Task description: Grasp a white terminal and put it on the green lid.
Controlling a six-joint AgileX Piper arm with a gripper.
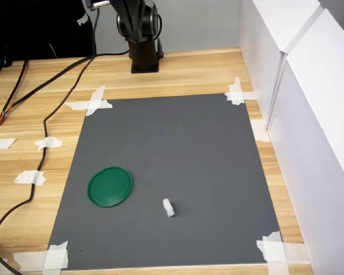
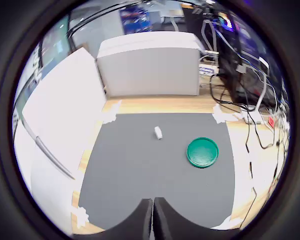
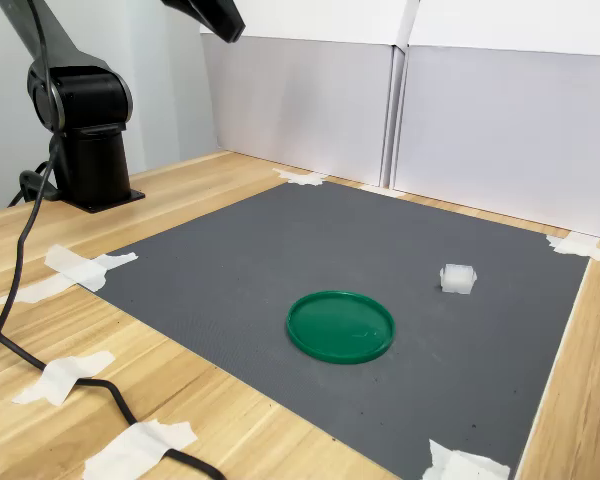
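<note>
White terminal (image 1: 169, 207) lying on grey mat (image 1: 172, 149), near green lid (image 1: 109, 187) but apart, toward first exterior view's right. I'm seeing claw (image 2: 153, 216) hanging high above mat's edge in wrist view, fingers pressed together, gripping nothing. Mat taped to wooden table (image 1: 183, 71).

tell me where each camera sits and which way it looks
First exterior view: high at the mat's near edge, facing the arm base.
Second exterior view: low at the table's side, looking across the green lid and white terminal; base at the second exterior view's left.
Wrist view: up on the arm, looking down; shut end effector shows.
All three share lid, terminal and mat.
</note>
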